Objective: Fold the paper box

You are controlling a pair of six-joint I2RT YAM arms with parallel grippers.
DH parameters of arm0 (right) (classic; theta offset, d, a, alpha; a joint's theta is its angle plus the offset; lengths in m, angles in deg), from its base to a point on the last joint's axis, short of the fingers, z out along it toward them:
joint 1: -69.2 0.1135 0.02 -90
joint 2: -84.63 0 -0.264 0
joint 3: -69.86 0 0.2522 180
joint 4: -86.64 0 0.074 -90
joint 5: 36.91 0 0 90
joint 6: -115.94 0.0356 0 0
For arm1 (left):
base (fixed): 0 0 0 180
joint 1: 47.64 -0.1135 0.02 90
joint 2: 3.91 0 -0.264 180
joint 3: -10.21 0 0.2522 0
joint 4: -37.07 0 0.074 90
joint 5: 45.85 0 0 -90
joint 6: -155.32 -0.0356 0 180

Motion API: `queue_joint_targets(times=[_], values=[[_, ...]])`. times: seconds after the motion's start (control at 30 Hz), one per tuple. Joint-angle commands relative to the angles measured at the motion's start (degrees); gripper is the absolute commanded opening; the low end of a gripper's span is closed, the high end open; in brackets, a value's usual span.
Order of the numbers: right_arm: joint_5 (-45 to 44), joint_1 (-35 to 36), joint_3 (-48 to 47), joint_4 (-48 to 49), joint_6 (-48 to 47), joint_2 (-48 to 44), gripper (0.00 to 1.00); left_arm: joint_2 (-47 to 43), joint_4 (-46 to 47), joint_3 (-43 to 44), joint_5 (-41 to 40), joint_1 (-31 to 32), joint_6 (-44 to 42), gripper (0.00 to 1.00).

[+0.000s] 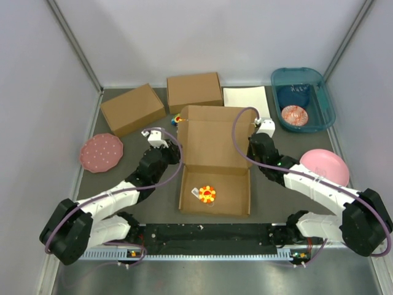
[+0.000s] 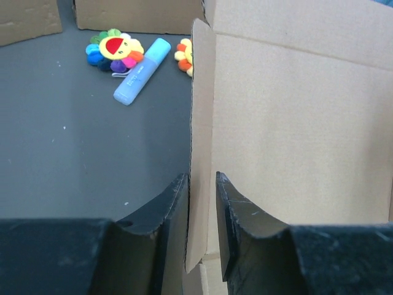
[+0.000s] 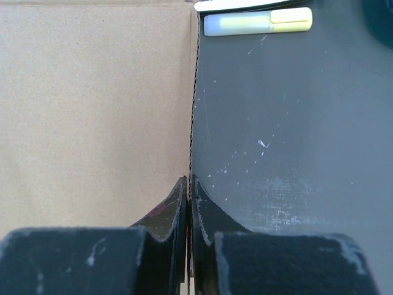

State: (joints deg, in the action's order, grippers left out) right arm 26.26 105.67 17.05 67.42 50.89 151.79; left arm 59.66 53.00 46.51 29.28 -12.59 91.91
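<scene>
The paper box (image 1: 215, 144) lies open in the middle of the table, its lid tilted up at the back. My left gripper (image 1: 177, 152) is at the lid's left side flap. In the left wrist view the left gripper (image 2: 201, 178) straddles that upright cardboard flap (image 2: 201, 110); the left finger touches it and the right finger (image 2: 228, 209) stands slightly off it, so the jaws are open. My right gripper (image 1: 252, 142) is at the lid's right side flap. In the right wrist view the right gripper (image 3: 189, 178) is shut on the thin edge of that flap.
Two smaller ready-made boxes (image 1: 132, 109) (image 1: 194, 91) and a white sheet (image 1: 245, 97) lie behind. A teal bin (image 1: 302, 98) is at the back right, with pink plates at left (image 1: 101, 152) and right (image 1: 324, 165). A flower toy (image 1: 207, 195) lies inside the box. Another toy (image 2: 113, 48) and a blue marker (image 2: 142, 70) lie left of it.
</scene>
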Motion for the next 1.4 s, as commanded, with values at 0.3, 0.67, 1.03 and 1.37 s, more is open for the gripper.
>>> queue_joint_targets(times=[0.3, 0.67, 1.03, 1.37], values=[[-2.17, 0.97, 0.81, 2.11, -3.41, -2.38, 0.0, 2.52, -2.62, 8.29, -2.0, -0.33, -1.81, 0.38], [-2.26, 1.06, 0.9, 2.2, -5.17, -4.14, 0.0, 5.16, -7.18, 12.17, 5.63, -11.05, 6.19, 0.7], [-1.65, 1.06, 0.82, 2.9, -5.35, -3.96, 0.0, 8.76, -4.91, 14.54, 19.17, -13.6, 4.88, 0.71], [-1.56, 0.97, 1.43, 3.52, -5.79, -4.22, 0.0, 10.52, -0.34, 14.02, 23.22, -13.87, 2.86, 0.39]])
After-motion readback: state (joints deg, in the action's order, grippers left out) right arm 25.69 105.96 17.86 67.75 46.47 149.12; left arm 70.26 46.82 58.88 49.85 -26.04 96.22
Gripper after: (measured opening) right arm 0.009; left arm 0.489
